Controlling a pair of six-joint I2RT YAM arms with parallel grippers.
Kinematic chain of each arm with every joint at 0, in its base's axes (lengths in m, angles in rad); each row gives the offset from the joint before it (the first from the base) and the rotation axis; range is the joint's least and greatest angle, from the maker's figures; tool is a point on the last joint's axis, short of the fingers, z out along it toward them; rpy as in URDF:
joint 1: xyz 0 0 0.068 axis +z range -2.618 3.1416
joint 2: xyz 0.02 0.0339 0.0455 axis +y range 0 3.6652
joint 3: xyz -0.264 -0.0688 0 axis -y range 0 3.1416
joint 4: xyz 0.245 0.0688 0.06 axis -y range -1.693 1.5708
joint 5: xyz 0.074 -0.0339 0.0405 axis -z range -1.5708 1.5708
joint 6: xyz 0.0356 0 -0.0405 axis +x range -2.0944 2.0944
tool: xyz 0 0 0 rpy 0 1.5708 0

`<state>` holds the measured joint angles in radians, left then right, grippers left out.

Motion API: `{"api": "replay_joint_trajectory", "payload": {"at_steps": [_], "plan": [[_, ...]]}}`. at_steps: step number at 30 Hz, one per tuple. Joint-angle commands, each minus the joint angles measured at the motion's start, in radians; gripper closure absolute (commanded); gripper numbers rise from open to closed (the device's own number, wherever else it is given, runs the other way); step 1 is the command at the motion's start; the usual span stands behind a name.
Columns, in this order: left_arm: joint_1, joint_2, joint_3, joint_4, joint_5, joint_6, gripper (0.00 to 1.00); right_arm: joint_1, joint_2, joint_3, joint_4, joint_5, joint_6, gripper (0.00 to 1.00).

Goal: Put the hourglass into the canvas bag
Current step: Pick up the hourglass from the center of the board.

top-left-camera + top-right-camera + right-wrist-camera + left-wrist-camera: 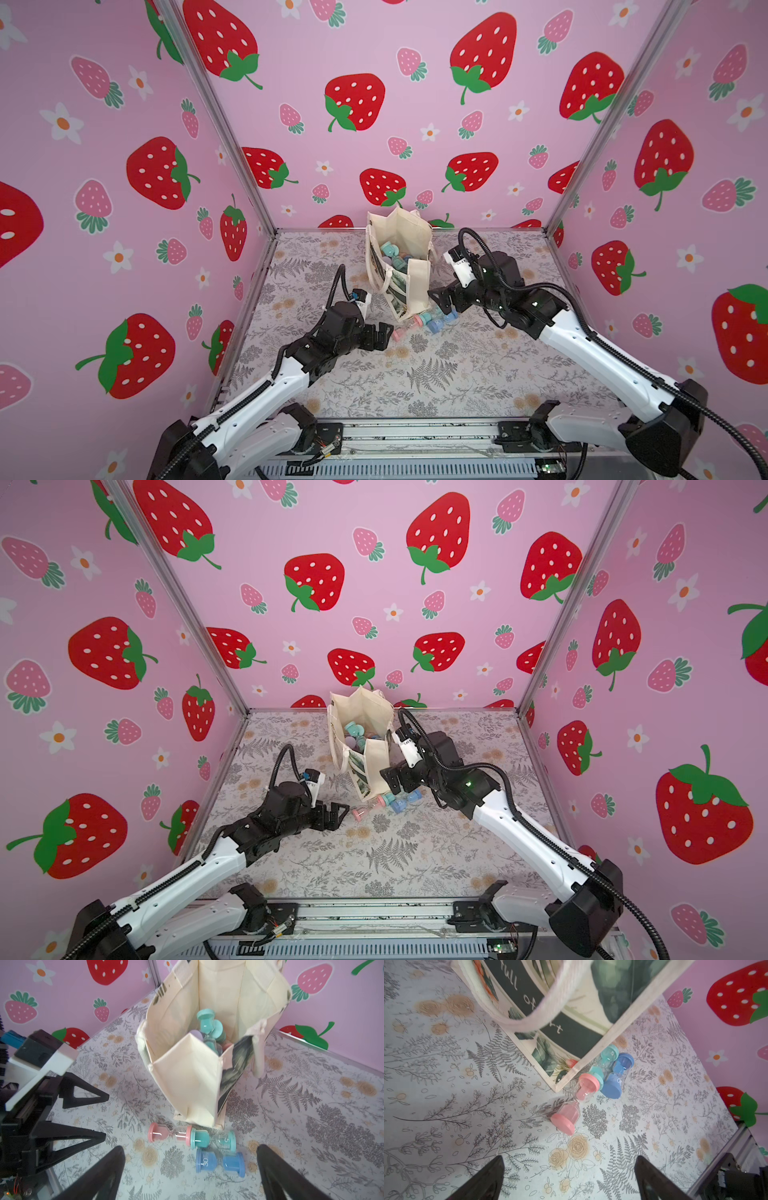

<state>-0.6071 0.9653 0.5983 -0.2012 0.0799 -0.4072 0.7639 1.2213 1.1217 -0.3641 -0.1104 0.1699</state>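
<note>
Now: blue hourglass (219,1162) lies off canvas bag's (187,1076) near corner, just ahead of right gripper (444,305), long axis spanning its spread jaws; left gripper (380,332), also spread, farther.

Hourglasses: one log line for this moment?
canvas bag standing, partly filled | pink hourglass, teal hourglass, blue hourglass lying outside | left gripper open | right gripper open

top views: high, far, looking down-forward | wrist views: low, close, sharing canvas bag (623,987) bottom corner
</note>
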Motion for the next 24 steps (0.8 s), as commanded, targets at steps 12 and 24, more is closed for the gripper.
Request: {"api": "replay_joint_trajectory", "payload": {"at_steps": [12,24], "plan": [[-0.172,0.234,-0.030,0.234,-0.147,0.152,0.07,0.005,-0.082,-0.362,0.249,-0.094,0.138,0.01],[-0.172,0.491,0.050,0.342,-0.190,0.256,0.18,0.005,-0.131,-0.518,0.442,-0.140,0.187,0.01]]}}
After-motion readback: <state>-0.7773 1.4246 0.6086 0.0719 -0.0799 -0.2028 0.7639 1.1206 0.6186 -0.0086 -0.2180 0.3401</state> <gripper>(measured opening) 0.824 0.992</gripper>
